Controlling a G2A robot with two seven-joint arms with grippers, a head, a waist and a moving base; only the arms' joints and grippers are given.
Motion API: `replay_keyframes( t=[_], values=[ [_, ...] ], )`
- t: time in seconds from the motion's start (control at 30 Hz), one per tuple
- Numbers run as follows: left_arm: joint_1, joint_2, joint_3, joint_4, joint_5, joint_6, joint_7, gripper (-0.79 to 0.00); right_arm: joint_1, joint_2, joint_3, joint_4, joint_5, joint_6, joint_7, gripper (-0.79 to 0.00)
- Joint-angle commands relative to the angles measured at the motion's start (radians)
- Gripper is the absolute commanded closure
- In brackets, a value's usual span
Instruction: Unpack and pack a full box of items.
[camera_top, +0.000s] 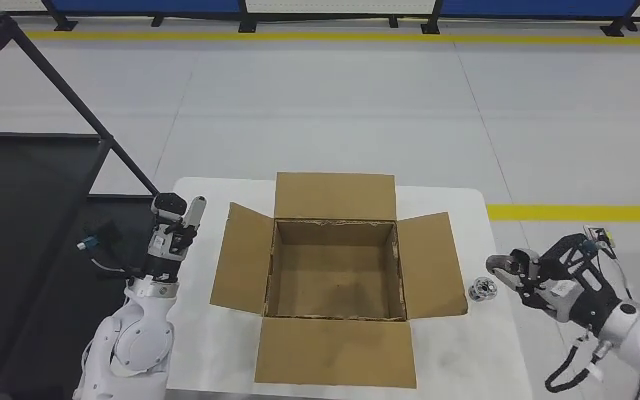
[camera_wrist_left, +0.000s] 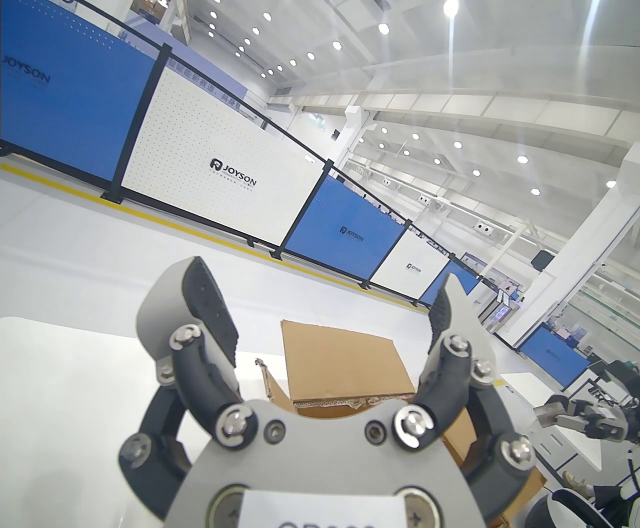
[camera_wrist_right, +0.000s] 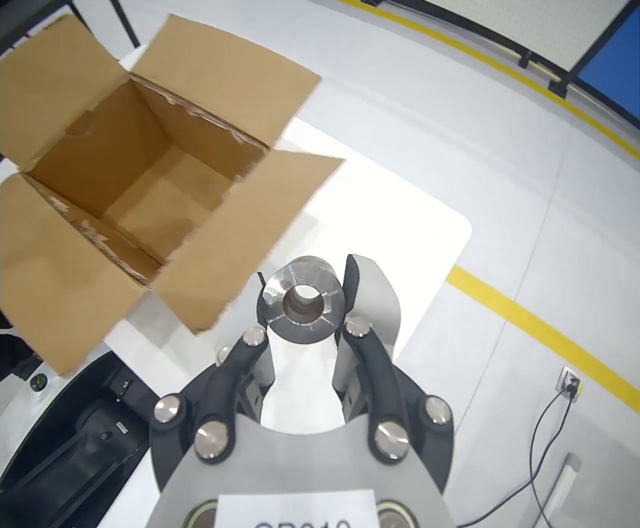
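**While the box stands bare, my right claw grips a metal collar**

Since all four flaps of the cardboard box (camera_top: 335, 285) are folded flat outward, its mouth is open from above and its floor is bare. That suits lifting out or dropping in. The box sits mid-table (camera_top: 450, 200).

At about four o'clock from it, just beyond the right-hand flap, my right claw (camera_wrist_right: 306, 282) pinches a short metal collar (camera_wrist_right: 322, 300) by its round sides. One pad presses each flank, and the bore faces my wrist camera. I judge that grip sensible: curved steel can slip, and squeezing across the widest part holds it centred. The collar is near the table's edge and apart from the cardboard, so no flap gets nudged.

At nine o'clock from the box my left claw (camera_wrist_left: 325, 277) is spread wide with nothing between its pads. It is raised beside the left flap, out of the way.

Whether the collar is outbound or about to go in, I cannot tell.
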Motion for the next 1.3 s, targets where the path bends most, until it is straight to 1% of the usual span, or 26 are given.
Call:
replay_keyframes(
  t=[0.0,0.07,0.2,0.3,0.37,0.4,0.43,0.6,0.7,0.93,1.0,1.07,1.13,1.2,1.27],
  values=[
    [0.01,0.0,0.0,0.001,-0.011,-0.004,0.01,-0.785,0.056,0.003,-0.103,-0.04,-0.017,0.028,0.062,0.0],
    [0.018,-0.001,0.002,0.002,-0.025,-0.009,0.016,-0.785,0.133,0.001,-0.233,-0.043,-0.061,0.07,0.093,0.0],
    [0.029,-0.001,0.012,0.003,-0.033,-0.017,0.023,-0.785,0.313,-0.021,-0.501,-0.006,-0.156,0.165,0.096,0.0],
    [0.028,-0.001,0.018,0.004,-0.04,-0.025,0.02,-0.785,0.447,-0.051,-0.677,0.05,-0.188,0.23,0.085,0.0],
    [0.023,-0.001,0.023,0.007,-0.041,-0.032,0.013,-0.785,0.533,-0.075,-0.775,0.101,-0.192,0.275,0.073,0.0],
    [0.02,-0.001,0.026,0.008,-0.043,-0.035,0.01,-0.785,0.569,-0.088,-0.813,0.131,-0.183,0.318,0.058,0.0],
    [0.017,-0.001,0.029,0.009,-0.044,-0.038,0.008,-0.785,0.592,-0.096,-0.837,0.146,-0.183,0.333,0.055,0.0],
    [0.008,-0.002,0.045,0.021,-0.065,-0.049,0.005,-0.785,0.592,-0.096,-0.837,0.146,-0.183,0.333,0.055,0.0],
    [0.005,-0.004,0.06,0.04,-0.046,-0.033,0.023,-0.785,0.592,-0.096,-0.837,0.146,-0.183,0.333,0.055,0.0],
    [-0.02,-0.006,0.078,0.067,-0.048,-0.035,0.033,-0.785,0.592,-0.096,-0.837,0.146,-0.183,0.333,0.055,0.0],
    [-0.026,-0.006,0.078,0.066,-0.044,-0.036,0.029,-0.785,0.587,-0.1,-0.856,0.161,-0.178,0.285,0.019,0.0],
    [-0.027,-0.005,0.077,0.063,-0.042,-0.037,0.024,-0.785,0.626,-0.114,-0.909,0.199,-0.206,0.265,0.012,0.0],
    [-0.024,-0.004,0.074,0.059,-0.04,-0.037,0.02,-0.785,0.7,-0.143,-1.003,0.248,-0.227,0.251,0.024,0.0],
    [-0.017,-0.003,0.07,0.054,-0.039,-0.036,0.023,-0.785,0.791,-0.184,-1.113,0.316,-0.243,0.248,0.033,0.0],
    [-0.009,-0.003,0.064,0.05,-0.042,-0.035,0.03,-0.785,0.883,-0.234,-1.222,0.404,-0.254,0.26,0.036,0.0]
  ],
)
